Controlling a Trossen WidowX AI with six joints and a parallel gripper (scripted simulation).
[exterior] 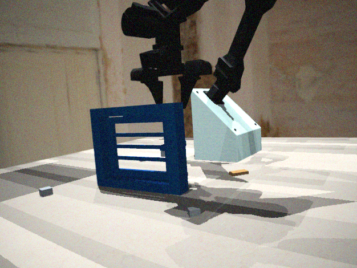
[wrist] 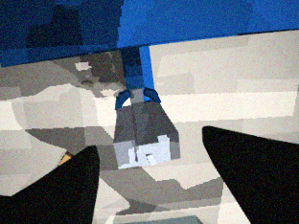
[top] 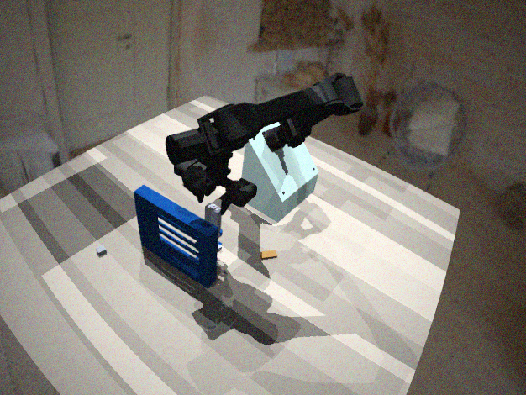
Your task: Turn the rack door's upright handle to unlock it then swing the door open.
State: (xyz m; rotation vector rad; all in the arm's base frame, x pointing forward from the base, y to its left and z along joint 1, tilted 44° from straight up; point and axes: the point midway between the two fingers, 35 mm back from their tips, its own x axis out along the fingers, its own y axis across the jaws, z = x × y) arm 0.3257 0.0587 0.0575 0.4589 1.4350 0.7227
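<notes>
The blue rack frame (top: 146, 225) (exterior: 104, 150) (wrist: 206, 19) stands upright on the table. Its slatted door (exterior: 140, 134) looks closed, in line with the frame. The grey upright handle (top: 212, 218) (wrist: 144, 122) stands on the far side of the frame, near its right end; in the exterior view the frame hides most of it. My gripper (top: 212, 206) (exterior: 171, 105) (wrist: 150, 144) is open and points down. Its fingertips are still above the handle's top, one on each side. In the wrist view the handle sits nearer the left finger, with gaps to both fingers. Contact is not visible.
A pale teal wedge-shaped block (top: 297, 170) (exterior: 214, 138) stands behind, below the arm. A small orange block (top: 268, 255) (exterior: 238, 173) lies right of the frame. Small grey cubes lie left of the frame (top: 101, 250) (exterior: 45, 191) and in front of it.
</notes>
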